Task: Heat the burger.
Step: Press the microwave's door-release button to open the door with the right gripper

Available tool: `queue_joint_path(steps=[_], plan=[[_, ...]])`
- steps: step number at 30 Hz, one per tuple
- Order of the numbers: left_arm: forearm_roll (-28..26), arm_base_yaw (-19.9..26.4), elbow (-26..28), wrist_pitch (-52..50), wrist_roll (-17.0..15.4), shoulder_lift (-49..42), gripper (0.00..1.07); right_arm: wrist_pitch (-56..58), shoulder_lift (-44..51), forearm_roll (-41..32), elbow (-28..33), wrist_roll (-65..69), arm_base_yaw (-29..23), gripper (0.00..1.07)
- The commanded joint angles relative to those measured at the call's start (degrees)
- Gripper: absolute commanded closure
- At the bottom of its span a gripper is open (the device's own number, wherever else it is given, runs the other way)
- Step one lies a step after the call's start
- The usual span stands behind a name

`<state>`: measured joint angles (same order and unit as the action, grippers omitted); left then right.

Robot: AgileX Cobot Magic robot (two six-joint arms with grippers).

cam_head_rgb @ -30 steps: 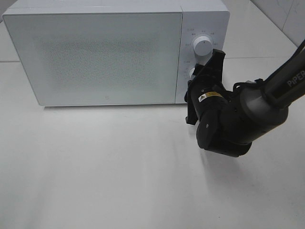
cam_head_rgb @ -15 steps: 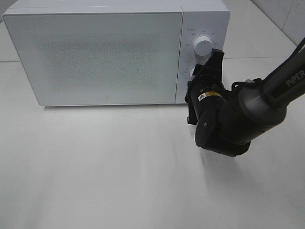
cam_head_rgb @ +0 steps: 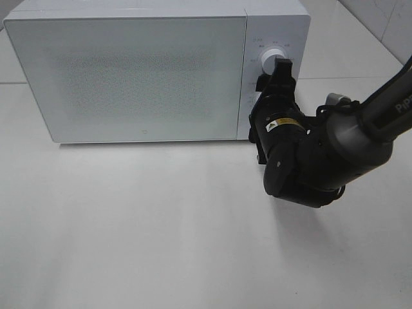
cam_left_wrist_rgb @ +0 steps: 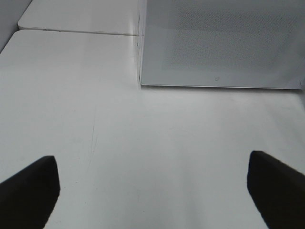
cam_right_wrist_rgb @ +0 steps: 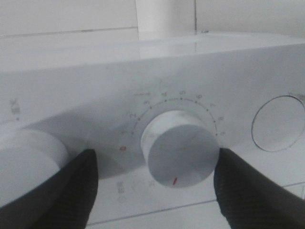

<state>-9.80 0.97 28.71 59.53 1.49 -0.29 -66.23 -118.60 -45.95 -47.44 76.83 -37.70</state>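
Observation:
The burger is hidden; the white microwave (cam_head_rgb: 129, 77) stands with its door shut. My right gripper (cam_head_rgb: 269, 90) is pressed up to the control panel. In the right wrist view, the right gripper (cam_right_wrist_rgb: 155, 162) straddles the lower timer knob (cam_right_wrist_rgb: 180, 148), whose red mark points away from the numbered dial. Its jaws are open: one finger (cam_right_wrist_rgb: 71, 191) stands clear of the knob and the other finger (cam_right_wrist_rgb: 252, 195) sits close by its rim. My left gripper (cam_left_wrist_rgb: 152, 191) hangs open over bare table in front of the microwave (cam_left_wrist_rgb: 219, 43), holding nothing.
The upper knob (cam_head_rgb: 269, 56) is partly covered by a right fingertip and shows beside the timer knob as a white dome (cam_right_wrist_rgb: 28, 162). A round button outline (cam_right_wrist_rgb: 279, 124) lies on the panel's other side. White table (cam_head_rgb: 129, 225) stretches in front of the microwave.
The right gripper has turned and shifted slightly up and left against the control panel, so a finger now overlaps the upper knob. The microwave has not moved.

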Motion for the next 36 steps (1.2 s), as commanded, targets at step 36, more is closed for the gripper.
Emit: queue_joint_path(steps=[36], plan=[[-0.5, 0.0, 0.0, -0.7, -0.3, -1.1, 0.06, 64.9, 24.8, 37.6, -2.1, -61.2, 1.6, 0.38]])
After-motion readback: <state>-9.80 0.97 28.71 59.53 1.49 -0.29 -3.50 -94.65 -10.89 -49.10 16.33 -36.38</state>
